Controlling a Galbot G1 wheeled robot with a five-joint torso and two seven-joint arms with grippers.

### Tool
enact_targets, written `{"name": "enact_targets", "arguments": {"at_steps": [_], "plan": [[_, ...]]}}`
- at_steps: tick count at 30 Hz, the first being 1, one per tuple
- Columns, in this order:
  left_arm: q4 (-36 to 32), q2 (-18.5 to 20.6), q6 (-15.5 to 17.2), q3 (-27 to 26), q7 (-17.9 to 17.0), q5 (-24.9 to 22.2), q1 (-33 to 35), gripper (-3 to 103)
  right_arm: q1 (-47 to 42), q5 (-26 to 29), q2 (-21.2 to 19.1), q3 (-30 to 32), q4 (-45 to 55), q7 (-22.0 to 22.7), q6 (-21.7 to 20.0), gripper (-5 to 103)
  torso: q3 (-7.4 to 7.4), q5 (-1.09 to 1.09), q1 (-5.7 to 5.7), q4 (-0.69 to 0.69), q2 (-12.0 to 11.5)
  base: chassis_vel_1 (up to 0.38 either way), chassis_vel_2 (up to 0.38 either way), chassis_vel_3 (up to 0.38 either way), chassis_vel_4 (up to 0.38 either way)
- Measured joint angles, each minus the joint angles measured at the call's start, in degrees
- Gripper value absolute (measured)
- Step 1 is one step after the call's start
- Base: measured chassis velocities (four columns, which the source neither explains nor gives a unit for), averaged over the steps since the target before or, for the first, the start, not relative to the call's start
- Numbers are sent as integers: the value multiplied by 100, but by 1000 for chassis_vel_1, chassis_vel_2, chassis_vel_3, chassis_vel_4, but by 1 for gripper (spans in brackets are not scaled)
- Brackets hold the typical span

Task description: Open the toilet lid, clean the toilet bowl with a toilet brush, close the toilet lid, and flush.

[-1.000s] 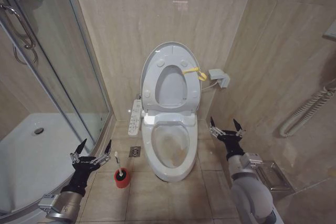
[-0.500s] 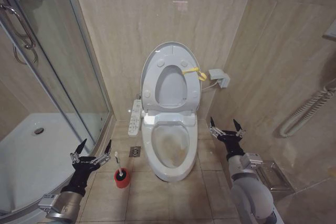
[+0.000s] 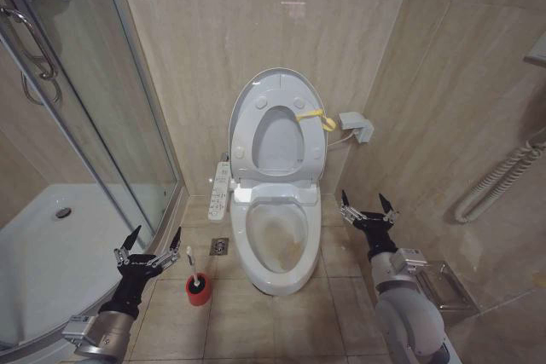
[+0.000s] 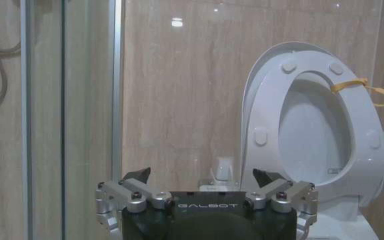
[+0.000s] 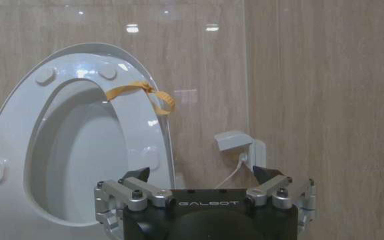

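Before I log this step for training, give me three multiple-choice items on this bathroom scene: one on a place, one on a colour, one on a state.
1. Where does the toilet brush stand?
A. in the bowl
B. on the floor at the robot's left of the toilet
C. in the right gripper

2. What colour is its holder?
A. red
B. blue
C. white

3. How is the toilet lid?
A. shut
B. raised against the wall
C. removed

Answers: 1 B, it stands near the left gripper. 2 A, the cup is red. 3 B, the toilet bowl lies exposed.
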Motion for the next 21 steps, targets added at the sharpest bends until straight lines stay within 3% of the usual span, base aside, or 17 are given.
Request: {"name": "enact_targets", "arguments": {"at_steps": [21], "plan": [[0,0,0,0,0,0,0,100,2,4,-1,0,-7,1,1,100,0,0,0,0,0,0,0,0,0]]}}
